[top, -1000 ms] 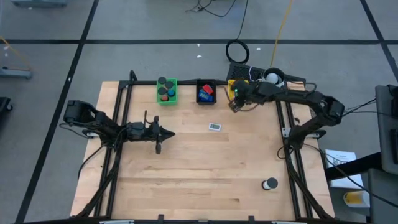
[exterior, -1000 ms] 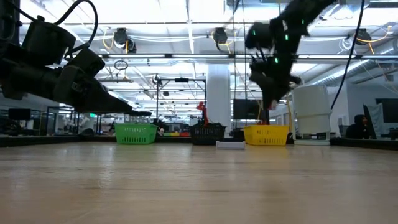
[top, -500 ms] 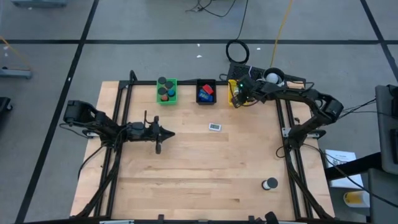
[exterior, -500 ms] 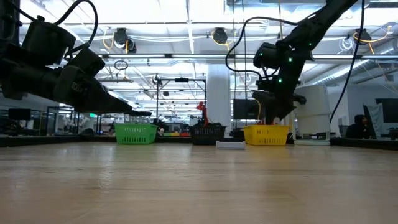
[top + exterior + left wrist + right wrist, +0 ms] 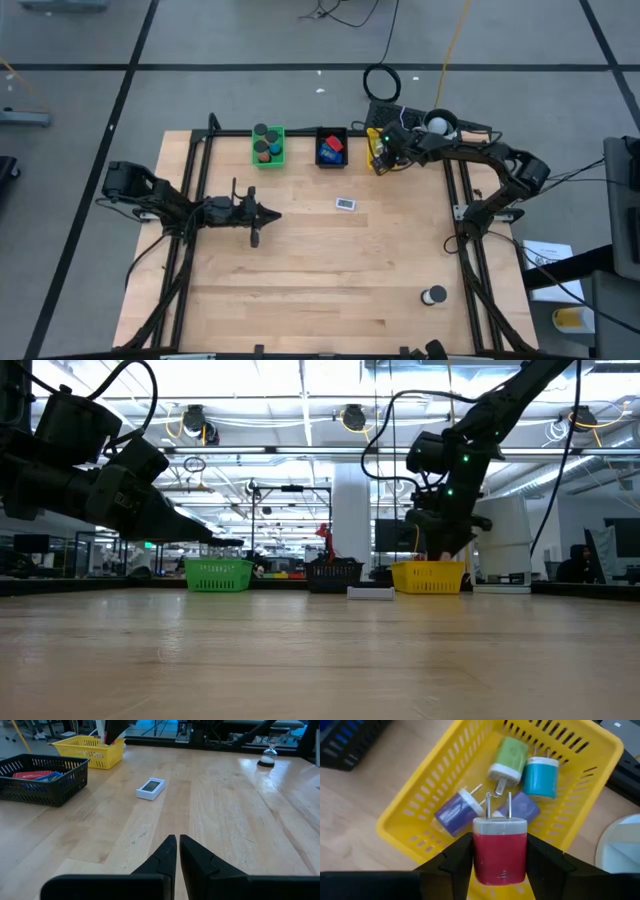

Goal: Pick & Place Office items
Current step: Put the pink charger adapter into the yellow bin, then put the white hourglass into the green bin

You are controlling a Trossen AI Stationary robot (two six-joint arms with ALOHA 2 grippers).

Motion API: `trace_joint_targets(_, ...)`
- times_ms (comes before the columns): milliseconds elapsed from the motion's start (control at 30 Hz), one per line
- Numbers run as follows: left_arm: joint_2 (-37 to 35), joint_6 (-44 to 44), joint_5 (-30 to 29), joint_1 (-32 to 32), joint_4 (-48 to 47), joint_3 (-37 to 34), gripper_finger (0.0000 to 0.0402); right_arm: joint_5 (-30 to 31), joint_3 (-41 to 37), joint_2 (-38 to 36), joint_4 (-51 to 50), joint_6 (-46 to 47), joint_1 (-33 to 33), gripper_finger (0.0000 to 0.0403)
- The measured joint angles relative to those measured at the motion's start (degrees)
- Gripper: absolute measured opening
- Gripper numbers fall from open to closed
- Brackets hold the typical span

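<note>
Jaws of the right gripper (image 5: 499, 852) clench a red plug (image 5: 499, 845) above the yellow tray (image 5: 420, 827), where purple, green and teal plugs lie. Left gripper (image 5: 177, 851) waits over the worktop (image 5: 235, 820), jaws closed, empty.

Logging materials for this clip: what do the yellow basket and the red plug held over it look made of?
Yellow basket: apparently moulded plastic, going by its uniform slotted lattice walls and slight sheen. Red plug, gripped in the right hand: seemingly smooth matte plastic body with a white cap; its two shiny prongs look like metal.
</note>
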Motion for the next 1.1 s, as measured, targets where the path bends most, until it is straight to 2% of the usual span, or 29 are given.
trace_joint_targets(267, 0.0, -0.1, 0.0, 0.0, 0.0, 0.0, 0.0031, 0.0, 0.0, 0.0, -0.2, -0.2, -0.1, 0.0179)
trace_joint_targets(500, 0.0, -0.1, 0.0, 0.0, 0.0, 0.0, 0.0031, 0.4, 0.0, -0.1, 0.5, -2.4, 0.2, 0.0180)
trace_joint_targets(600, 0.0, -0.1, 0.0, 0.0, 0.0, 0.0, 0.0031, 0.4, 0.0, -2.3, -0.1, -4.8, 0.6, 0.0176)
trace_joint_targets(733, 0.0, 0.0, 0.0, 0.0, 0.0, 0.0, 0.0031, 0.3, 0.0, -6.8, -3.2, -7.0, 2.6, 0.0148)
trace_joint_targets(900, 0.0, -0.1, 0.0, 0.0, -0.7, 0.0, 0.0031, 0.3, 0.0, -13.1, -5.3, -7.8, 8.2, 0.0085)
trace_joint_targets(1100, 0.0, -0.3, 0.0, 0.0, -0.9, 0.0, 0.0031, 0.2, -6.6, -18.6, 2.7, -9.1, 17.5, 0.0008)
